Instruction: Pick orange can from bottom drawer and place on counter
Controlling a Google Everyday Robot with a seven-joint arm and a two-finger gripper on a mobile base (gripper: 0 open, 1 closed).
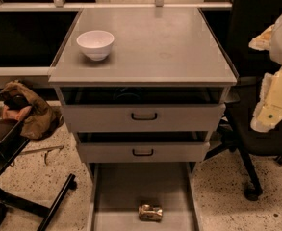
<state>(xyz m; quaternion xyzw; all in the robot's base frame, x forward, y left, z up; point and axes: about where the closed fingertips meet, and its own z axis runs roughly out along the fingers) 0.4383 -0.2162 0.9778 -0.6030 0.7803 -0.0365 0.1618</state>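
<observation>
The orange can (150, 212) lies on its side on the floor of the bottom drawer (116, 191), which is pulled out at the foot of the cabinet. The can is near the drawer's front, about in the middle. The counter (155, 47) is the light grey top of the cabinet, with a white bowl (96, 44) at its left. My gripper (274, 93), a cream and white shape, is at the right edge of the view, right of the counter's front corner and well above and right of the can.
Two grey drawers with dark handles (144, 116) stand slightly open above the bottom drawer. A black office chair (256, 143) stands to the right under my arm. A chair base (34, 201) and a brown rag (27, 107) lie on the floor to the left.
</observation>
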